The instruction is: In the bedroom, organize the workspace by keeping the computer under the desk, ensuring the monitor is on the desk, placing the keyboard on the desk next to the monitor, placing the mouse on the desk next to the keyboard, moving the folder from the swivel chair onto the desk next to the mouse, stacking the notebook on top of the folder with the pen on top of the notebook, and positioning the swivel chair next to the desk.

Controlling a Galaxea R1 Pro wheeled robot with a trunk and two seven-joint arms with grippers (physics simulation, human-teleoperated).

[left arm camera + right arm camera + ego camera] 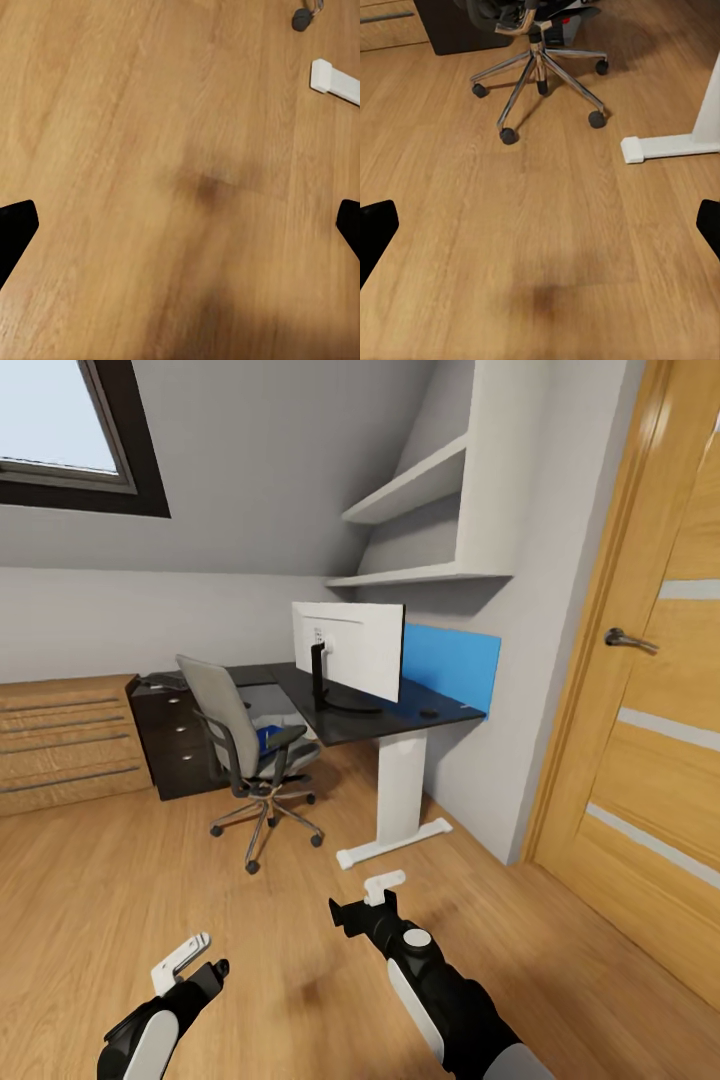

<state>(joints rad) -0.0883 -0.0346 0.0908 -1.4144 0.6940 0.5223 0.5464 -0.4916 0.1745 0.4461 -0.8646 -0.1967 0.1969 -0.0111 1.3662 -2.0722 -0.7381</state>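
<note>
Low in the frame, the left gripper (196, 954) and right gripper (372, 897) hung over bare floor (120, 880), both spread wide and empty. At centre stood the swivel chair (240, 745), grey with a chrome star base, a blue folder (266, 738) on its seat. Behind it, the black-topped desk (400, 760) carried the white-backed monitor (350, 648) before a blue panel.

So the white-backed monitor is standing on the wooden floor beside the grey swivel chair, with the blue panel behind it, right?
Not quite. The monitor stands on the black desk, not on the floor, as the head view shows. The rest holds: the grey swivel chair is beside it and the blue panel is behind it.
</note>
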